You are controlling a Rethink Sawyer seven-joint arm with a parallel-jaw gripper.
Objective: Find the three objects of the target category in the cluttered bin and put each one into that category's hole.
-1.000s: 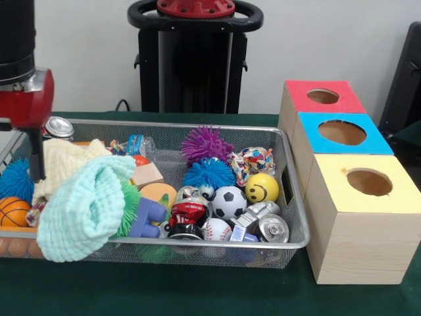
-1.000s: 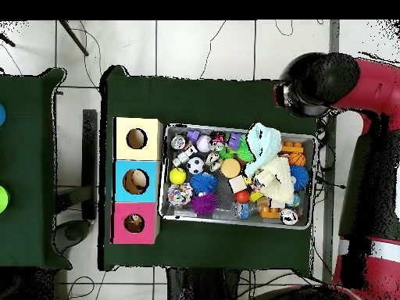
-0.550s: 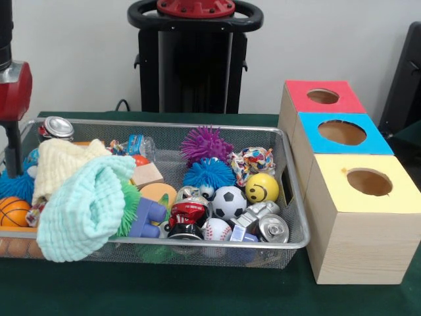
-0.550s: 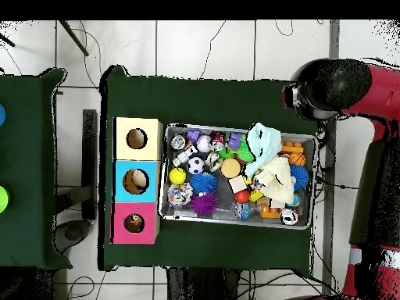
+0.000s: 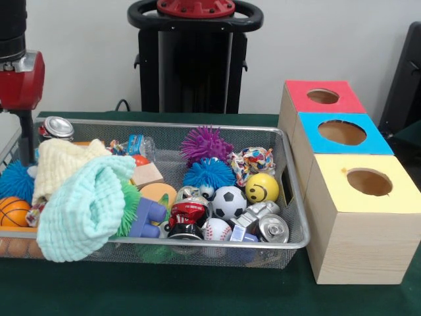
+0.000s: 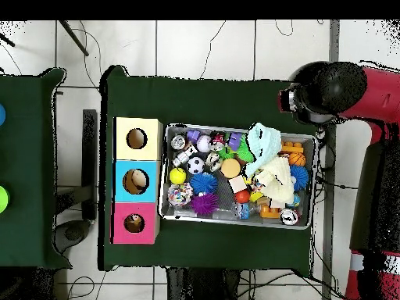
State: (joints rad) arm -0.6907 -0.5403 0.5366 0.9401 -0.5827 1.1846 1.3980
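The bin (image 5: 289,197), a wire-mesh tray, fills the lower left and centre of the front view and holds the full clutter; no item has been lifted out of it.

**Jaws.** Their state cannot be told. Only a dark stem shows below the red wrist housing at the left edge of the front view, and the overhead view hides the tool under the arm's black head.

**Gripper.** The gripper (image 5: 26,141) hangs at the upper left of the front view, outside the bin in front of its left end, high up and nearer the camera than the cream cloth (image 5: 62,161) and the crushed can (image 5: 58,126) in the back corner. It appears to carry nothing.

**Bin contents.**
- A mint cloth (image 5: 89,204) drapes over the lower-left pile and hides what lies beneath.
- Balls cluster at centre: soccer ball (image 5: 228,201), yellow smiley ball (image 5: 262,187), baseball (image 5: 216,230).
- A second can (image 5: 272,227) lies at the lower right of the bin.

**Targets.** Three boxes stand at the right of the frame, red (image 5: 322,96), blue (image 5: 342,131) and yellow (image 5: 368,181), each with a round hole on top.

**Step in hand.** This reads as the search phase; the target category cannot be determined here.

**Next move.** It calls for choosing one exposed item, descending clear of the cloths, then carrying it across the full width of the bin to the matching hole.
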